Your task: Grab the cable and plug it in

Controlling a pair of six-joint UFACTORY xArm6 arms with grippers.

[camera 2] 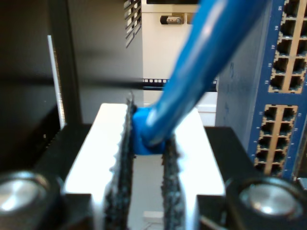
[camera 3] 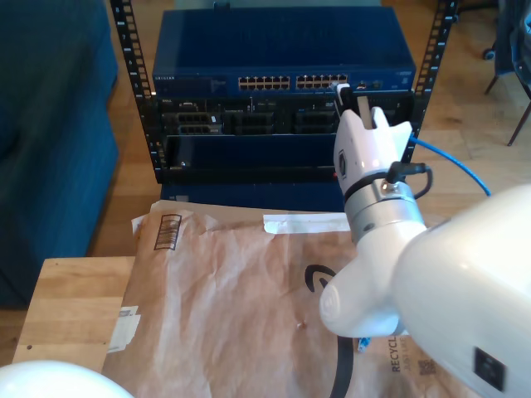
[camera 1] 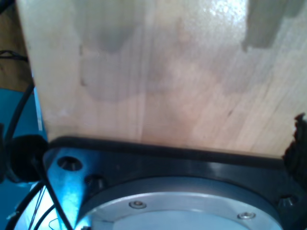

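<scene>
The bright-blue cable point(camera 2: 192, 72) runs up and away from my second gripper point(camera 2: 148, 124), which is shut on it between its ridged black pads point(camera 2: 123, 158). The plug end is hidden behind the fingers. Close beside the gripper stands the blue network switch point(camera 2: 283, 86) with its rows of ports. In the exterior view my second gripper point(camera 3: 353, 95) is held up against the switch's port row point(camera 3: 290, 82), at that row's right end. The cable point(camera 3: 452, 162) trails off toward the exterior view's right.
The switch point(camera 3: 282, 50) sits in a black rack point(camera 3: 137, 91) above other units. Brown packing paper point(camera 3: 249, 290) covers the table, with a wooden board point(camera 3: 75, 307) at the exterior view's lower left. The first wrist view faces pale wood point(camera 1: 168, 72) and a black mounting plate point(camera 1: 192, 163).
</scene>
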